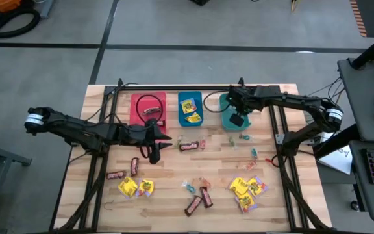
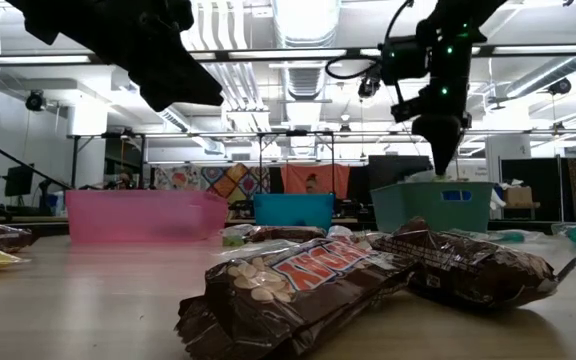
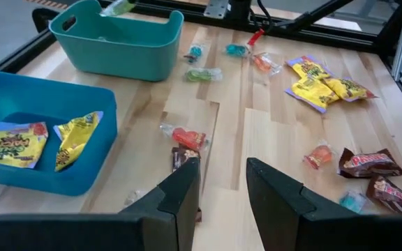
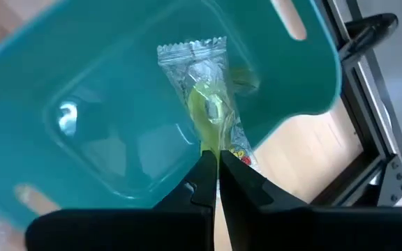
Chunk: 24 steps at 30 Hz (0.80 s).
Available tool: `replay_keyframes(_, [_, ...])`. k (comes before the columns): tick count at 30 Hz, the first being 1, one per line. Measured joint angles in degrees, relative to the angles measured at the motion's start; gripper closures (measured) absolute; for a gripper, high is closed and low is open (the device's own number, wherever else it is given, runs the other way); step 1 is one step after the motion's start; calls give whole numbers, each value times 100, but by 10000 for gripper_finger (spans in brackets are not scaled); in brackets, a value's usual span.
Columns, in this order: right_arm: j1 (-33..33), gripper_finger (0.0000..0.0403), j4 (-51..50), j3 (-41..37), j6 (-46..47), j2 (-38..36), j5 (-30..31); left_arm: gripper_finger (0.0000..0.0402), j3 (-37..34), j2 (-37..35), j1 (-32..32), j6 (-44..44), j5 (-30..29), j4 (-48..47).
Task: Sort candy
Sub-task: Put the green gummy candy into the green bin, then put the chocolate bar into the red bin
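Note:
My right gripper (image 4: 213, 162) is shut on a clear-wrapped green sweet (image 4: 210, 97) and stands over the teal bin (image 1: 228, 106), which the low view also shows (image 2: 433, 205). My left gripper (image 3: 222, 183) is open above the table's middle (image 1: 156, 147), near a dark brown bar (image 3: 183, 160) and a red twist sweet (image 3: 188, 137) that lie flat on the wood. Two yellow packets (image 3: 40, 139) lie in the blue bin (image 1: 189, 107). More yellow packets (image 1: 247, 188), brown bars (image 1: 200, 199) and small teal pieces (image 1: 253, 154) lie scattered on the near half of the table. My right gripper pinches the green sweet by one end of its clear wrapper (image 4: 212, 143) between the two fingertips, coming from above and pointing down. The sweet hangs below the fingers inside the teal bin's opening (image 4: 117, 125); whether its far end touches the bin floor, I cannot tell.
A red bin (image 1: 148, 107) stands left of the blue one, along the far side. Black frame rails (image 1: 96, 175) run down both sides of the table. A brown bar (image 2: 298, 290) lies close to the low camera. Bare wood lies between the candy groups.

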Motion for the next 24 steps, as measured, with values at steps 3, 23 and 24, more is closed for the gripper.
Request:
replay_keyframes(3, [-99, 394, 215, -62, -91, 0, 0, 297, 0, 2, -13, -23, 0, -3])
replay_keyframes(23, [-91, 292, 676, -57, 120, -152, -197, 297, 0, 2, -13, -102, 0, 9])
replay_keyframes(24, [-61, 292, 681, -54, 158, -198, -203, 297, 0, 2, -13, -131, 0, 22])
